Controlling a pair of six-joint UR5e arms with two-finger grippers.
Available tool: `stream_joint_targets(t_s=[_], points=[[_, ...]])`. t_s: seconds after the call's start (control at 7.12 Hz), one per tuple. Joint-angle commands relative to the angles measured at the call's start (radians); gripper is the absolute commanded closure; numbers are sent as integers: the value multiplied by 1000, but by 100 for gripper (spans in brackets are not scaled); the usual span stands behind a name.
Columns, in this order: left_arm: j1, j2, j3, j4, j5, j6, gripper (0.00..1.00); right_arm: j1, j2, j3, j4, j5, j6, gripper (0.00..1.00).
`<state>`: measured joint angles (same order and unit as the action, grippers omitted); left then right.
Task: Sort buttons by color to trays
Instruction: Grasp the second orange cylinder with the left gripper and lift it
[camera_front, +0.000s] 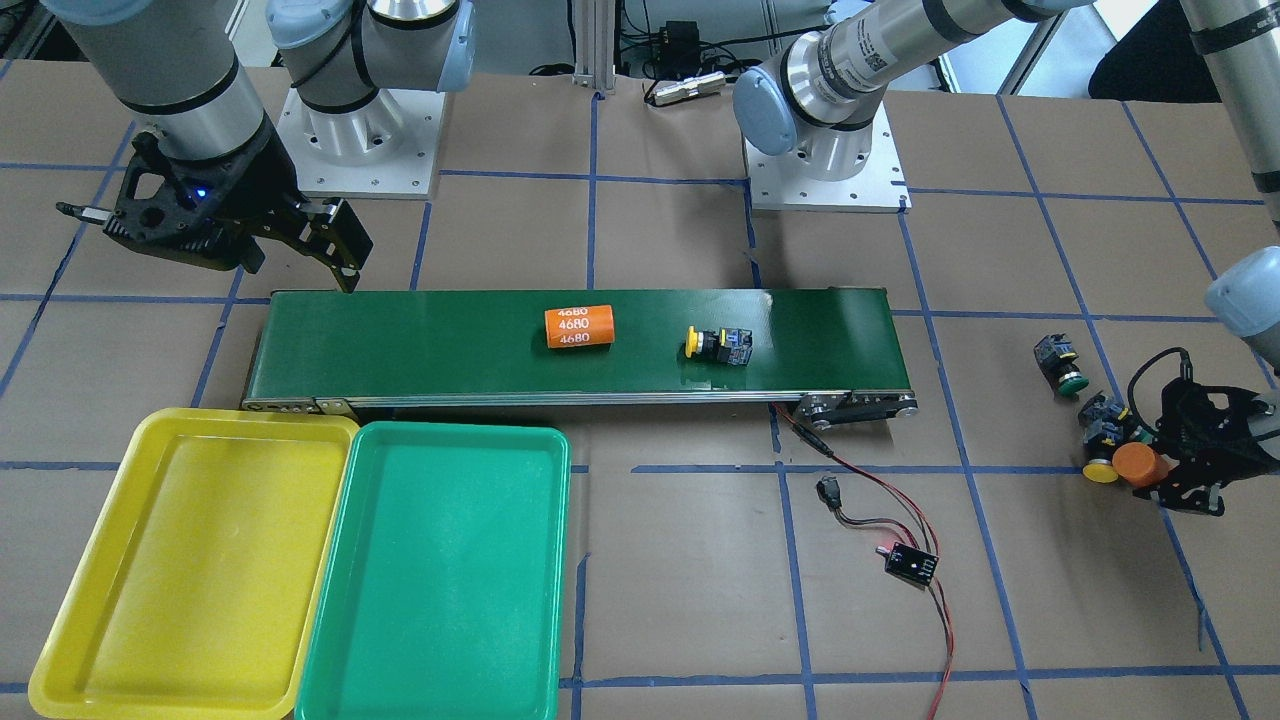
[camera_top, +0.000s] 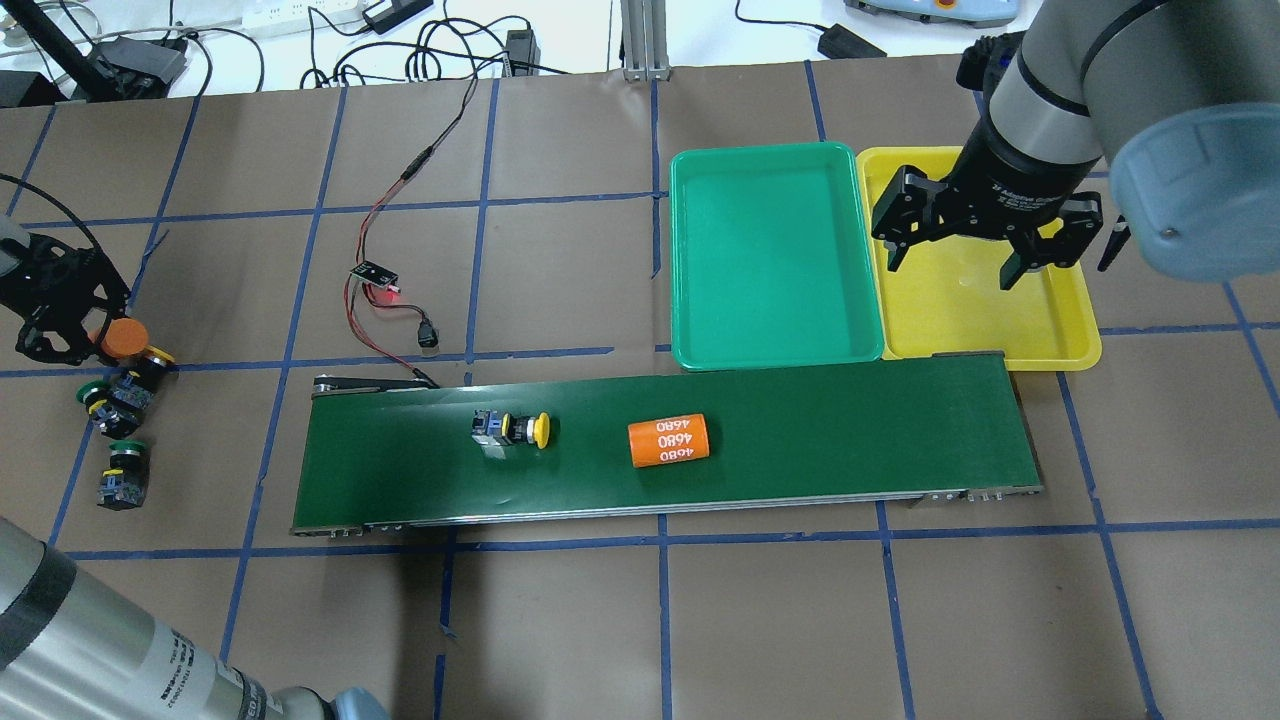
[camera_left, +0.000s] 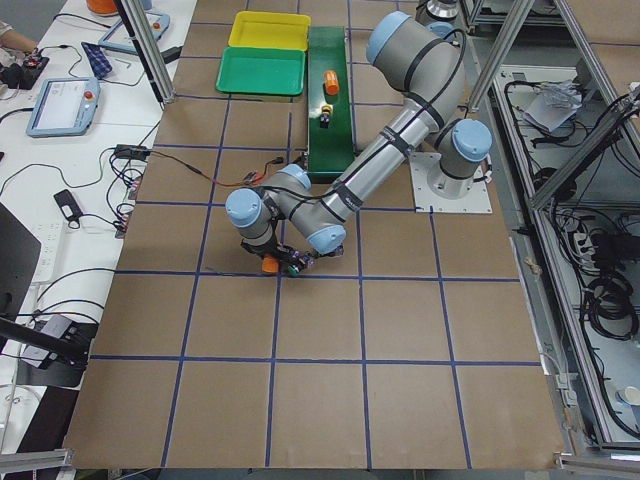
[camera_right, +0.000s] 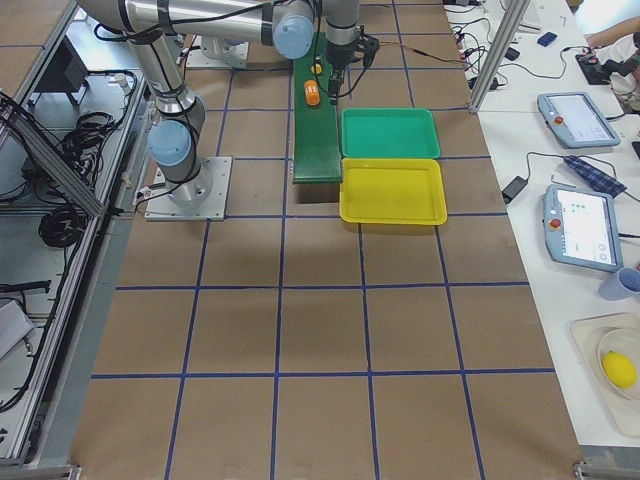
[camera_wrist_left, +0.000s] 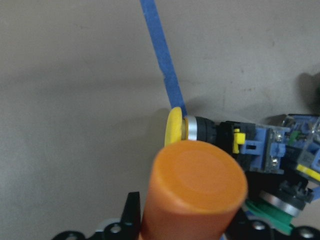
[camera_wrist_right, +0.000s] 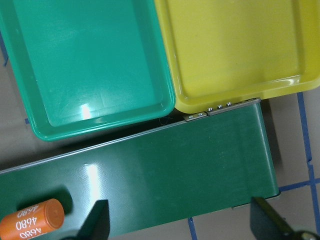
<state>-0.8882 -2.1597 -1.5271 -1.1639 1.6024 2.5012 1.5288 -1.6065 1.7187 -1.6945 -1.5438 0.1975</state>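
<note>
A yellow button (camera_front: 718, 344) lies on its side on the conveyor belt (camera_front: 450, 350). Off the belt's end a green button (camera_front: 1060, 365) lies alone on the table. Beside it a yellow button (camera_wrist_left: 175, 132) and a green one (camera_wrist_left: 272, 215) lie in a cluster. My left gripper (camera_top: 105, 340) is low over that cluster, shut on an orange cylinder (camera_wrist_left: 192, 195). My right gripper (camera_top: 950, 262) is open and empty, hanging above the yellow tray (camera_top: 960, 325) at the belt's other end. The green tray (camera_top: 775, 250) touches the yellow one; both hold nothing.
A second orange cylinder (camera_top: 669, 440), marked 4680, lies on the belt between the yellow button and the trays. A red-and-black cable with a small controller board (camera_top: 372, 275) runs across the table from the belt's end nearer my left arm.
</note>
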Motion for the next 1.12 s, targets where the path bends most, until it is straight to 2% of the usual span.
stream_joint_targets(t_s=[0.0, 0.28, 0.56, 0.84, 0.98], points=[[-36, 65, -4, -139, 2, -156, 100, -27, 19, -1, -57, -4, 13, 0], [-188, 183, -77, -175, 65, -337, 100, -50, 13, -1, -44, -7, 144, 0], [-250, 326, -245, -175, 65, -532, 100, -47, -80, 18, -28, -25, 372, 0], [-422, 449, -370, -175, 65, -815, 100, -47, -150, 97, -30, -30, 460, 0], [-527, 478, -417, -163, 65, -978, 100, -47, -200, 132, -31, -30, 512, 0]])
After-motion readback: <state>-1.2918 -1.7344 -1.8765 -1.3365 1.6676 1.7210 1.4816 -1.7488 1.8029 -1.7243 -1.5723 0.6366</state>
